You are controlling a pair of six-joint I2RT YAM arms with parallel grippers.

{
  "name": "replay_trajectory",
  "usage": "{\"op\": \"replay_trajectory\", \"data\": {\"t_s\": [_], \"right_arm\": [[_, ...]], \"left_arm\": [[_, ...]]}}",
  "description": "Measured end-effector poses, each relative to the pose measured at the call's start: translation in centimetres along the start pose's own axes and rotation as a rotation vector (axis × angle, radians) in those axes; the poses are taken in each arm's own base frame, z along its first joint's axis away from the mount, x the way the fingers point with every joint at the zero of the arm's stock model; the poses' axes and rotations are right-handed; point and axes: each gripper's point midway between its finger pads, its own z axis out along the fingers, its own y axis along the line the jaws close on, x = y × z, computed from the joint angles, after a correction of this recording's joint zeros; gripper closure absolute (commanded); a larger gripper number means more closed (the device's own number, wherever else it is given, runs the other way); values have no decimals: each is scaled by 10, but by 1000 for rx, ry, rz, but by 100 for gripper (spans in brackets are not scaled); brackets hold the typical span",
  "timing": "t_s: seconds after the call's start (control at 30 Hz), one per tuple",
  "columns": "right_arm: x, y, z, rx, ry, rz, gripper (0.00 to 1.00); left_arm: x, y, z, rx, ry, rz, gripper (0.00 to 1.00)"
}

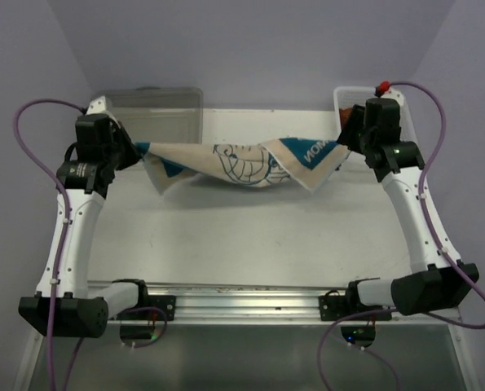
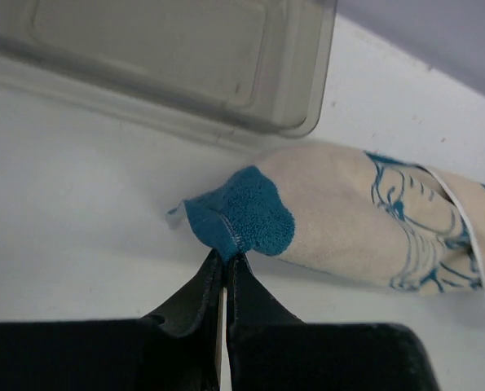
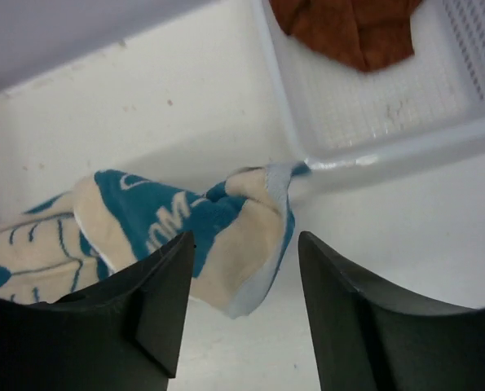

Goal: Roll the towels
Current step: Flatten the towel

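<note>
The cream towel (image 1: 242,165) with blue edges and a blue drawing stretches crumpled across the back of the table. My left gripper (image 2: 225,259) is shut on its blue left corner (image 2: 240,213). Over the towel's right end (image 3: 242,244) my right gripper (image 3: 244,244) stands open, its fingers (image 3: 165,277) either side of the cloth and apart from it. The rust-brown towel (image 3: 348,28) lies bunched in the white mesh basket (image 3: 470,65), just beyond the right gripper (image 1: 348,142).
A clear plastic bin (image 1: 152,110) sits upright at the back left, close to the left gripper (image 1: 136,151); its corner (image 2: 299,122) is near the towel. The mesh basket's rim (image 3: 389,151) lies right behind the towel's right end.
</note>
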Motion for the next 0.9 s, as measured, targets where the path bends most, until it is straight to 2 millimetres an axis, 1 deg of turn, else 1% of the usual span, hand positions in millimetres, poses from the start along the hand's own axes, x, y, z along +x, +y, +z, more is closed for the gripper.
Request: {"op": "replay_trajectory", "data": {"t_s": [0.07, 0.1, 0.13, 0.17, 0.2, 0.23, 0.3, 0.37, 0.43, 0.5, 0.57, 0.6, 0.67, 0.73, 0.77, 0.83, 0.9], "right_arm": [[34, -11, 16, 47, 112, -42, 40], [48, -15, 23, 66, 158, -55, 45], [62, -18, 29, 77, 201, -62, 47], [74, -20, 33, 83, 235, -67, 50], [87, -22, 36, 79, 265, -66, 50], [99, -23, 36, 71, 291, -65, 52], [125, -26, 30, 59, 344, -69, 54], [151, -25, 24, 45, 392, -79, 53], [183, -13, 18, 4, 441, -97, 51], [222, 2, 13, -45, 510, -120, 50], [258, 11, 10, -77, 575, -136, 50], [276, 12, 10, -78, 614, -144, 50], [304, 10, 12, -53, 678, -171, 49], [322, 12, 16, -39, 714, -200, 48], [328, 13, 18, -37, 723, -211, 46], [334, 16, 20, -39, 730, -223, 44], [337, 21, 22, -49, 727, -228, 43]], "left_arm": [[42, 14, 12, -19, 105, -3, 100], [58, 18, 16, -22, 148, -6, 100], [75, 22, 21, -25, 195, -9, 100], [90, 26, 24, -27, 237, -13, 100], [100, 28, 26, -28, 265, -18, 100], [106, 29, 26, -28, 282, -20, 100], [106, 28, 27, -22, 281, -21, 100], [104, 27, 27, -16, 270, -21, 100], [104, 27, 27, -15, 269, -20, 100], [104, 27, 27, -15, 269, -20, 100], [104, 26, 27, -14, 269, -21, 100], [104, 26, 27, -14, 270, -21, 100], [104, 26, 27, -13, 270, -20, 100], [104, 26, 27, -13, 270, -20, 100], [104, 26, 27, -13, 270, -20, 100], [104, 26, 26, -13, 269, -20, 100], [103, 26, 26, -11, 267, -20, 100]]}}
